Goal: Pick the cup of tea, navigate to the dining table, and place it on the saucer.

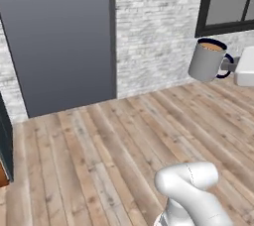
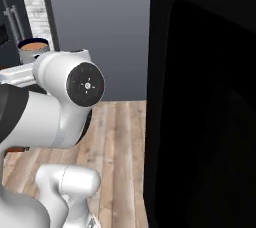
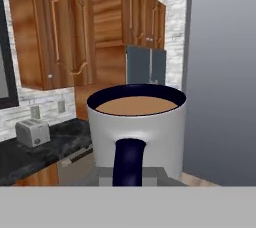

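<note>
Cup of tea (image 1: 207, 60) aloft, handle clenched in end effector (image 1: 227, 65), over wood floor (image 1: 99, 141). Step: transit. Next: find dining table w/ saucer, keep cup level.

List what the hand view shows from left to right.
toaster on the dark counter → cup of tea → tall grey panel
</note>
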